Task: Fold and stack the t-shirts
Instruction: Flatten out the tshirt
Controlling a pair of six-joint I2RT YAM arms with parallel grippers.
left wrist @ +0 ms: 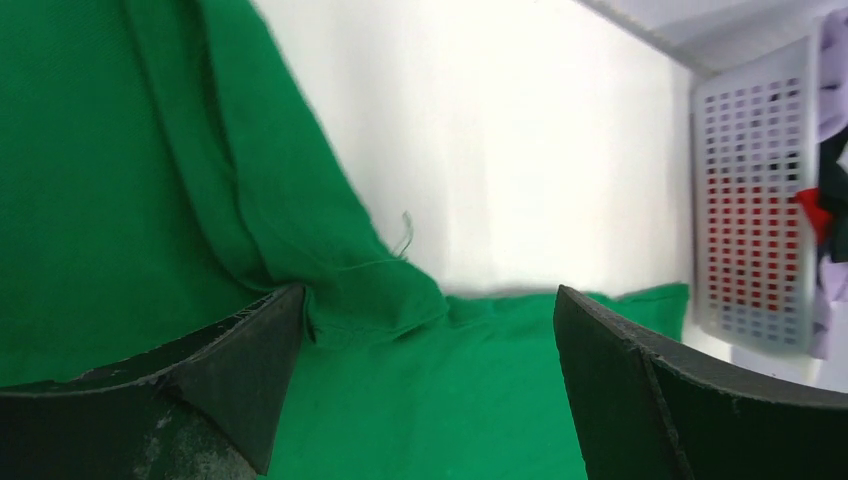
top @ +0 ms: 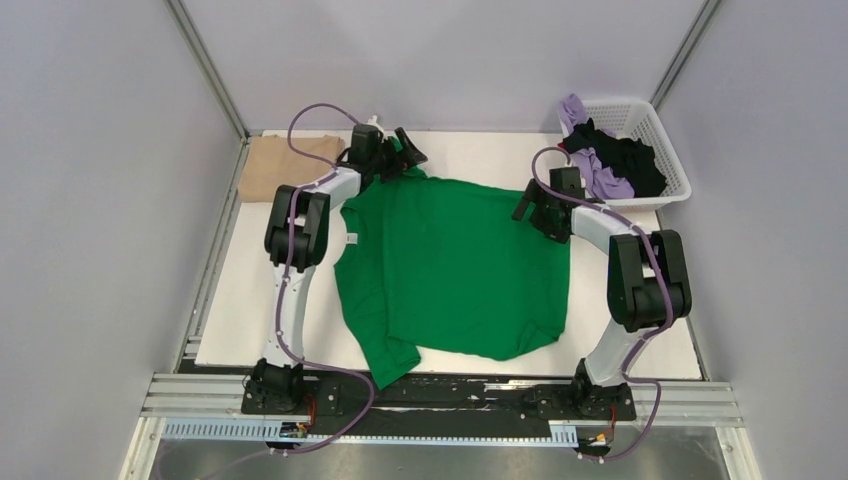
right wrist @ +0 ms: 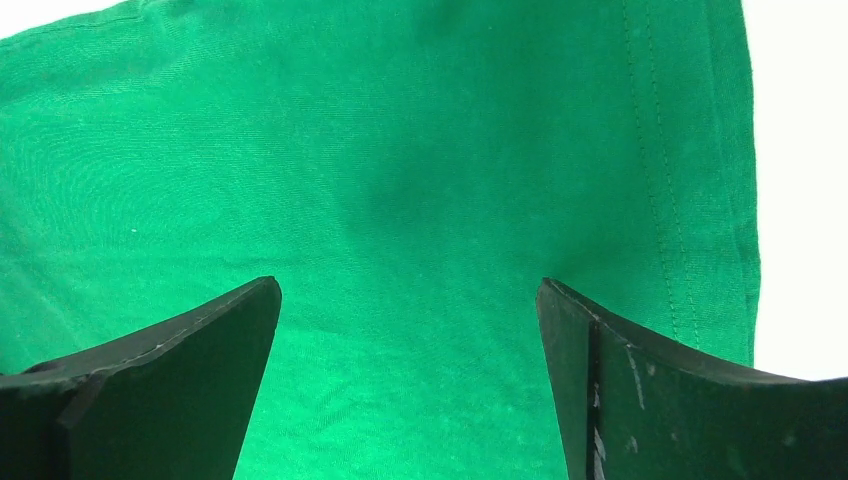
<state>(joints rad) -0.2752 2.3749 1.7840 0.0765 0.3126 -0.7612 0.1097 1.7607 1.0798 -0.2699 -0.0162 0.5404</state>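
A bright green t-shirt [top: 450, 265] lies spread on the white table [top: 480, 155], its small white label [top: 352, 238] at the left side. My left gripper [top: 408, 148] is open at the shirt's far left corner; in the left wrist view it [left wrist: 428, 292] straddles a bunched sleeve fold [left wrist: 370, 290]. My right gripper [top: 527, 205] is open at the far right edge, and the right wrist view shows it [right wrist: 408, 283] over flat green cloth [right wrist: 400, 150] near the hem. A tan t-shirt [top: 285, 165] lies folded at the back left. Lilac [top: 610, 180] and black [top: 630, 158] t-shirts are in the basket.
The white lattice basket [top: 672, 172] stands at the back right corner, also seen from the left wrist as a basket [left wrist: 745, 200] beyond the bare white table [left wrist: 520, 150]. Grey walls close in the left, right and back. One green sleeve hangs toward the front rail [top: 440, 395].
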